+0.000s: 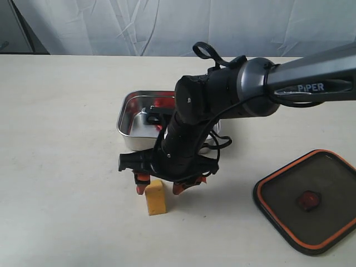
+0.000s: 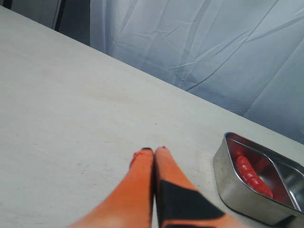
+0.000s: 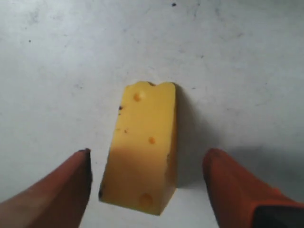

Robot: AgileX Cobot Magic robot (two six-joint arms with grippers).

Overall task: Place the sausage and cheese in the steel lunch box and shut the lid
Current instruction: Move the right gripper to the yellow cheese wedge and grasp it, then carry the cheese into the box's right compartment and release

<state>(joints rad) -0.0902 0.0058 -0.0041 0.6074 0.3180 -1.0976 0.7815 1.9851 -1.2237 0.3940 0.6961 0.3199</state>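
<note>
cheese (image 3: 142,156) stands within the downward-pointing, spread right gripper (image 3: 148,156).

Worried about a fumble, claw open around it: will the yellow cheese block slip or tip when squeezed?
The cheese looks rigid and flat-sided, so it probably grips squarely. Its smooth faces might let it slide; being small, likely light.

Polished, mirror-bright metal: steel lunch box (image 1: 133,142). Matt, pitted, plastic-looking: cheese (image 1: 156,199). Glossy: sausage (image 2: 251,178); matt, faintly speckled: table (image 1: 55,167).
</note>
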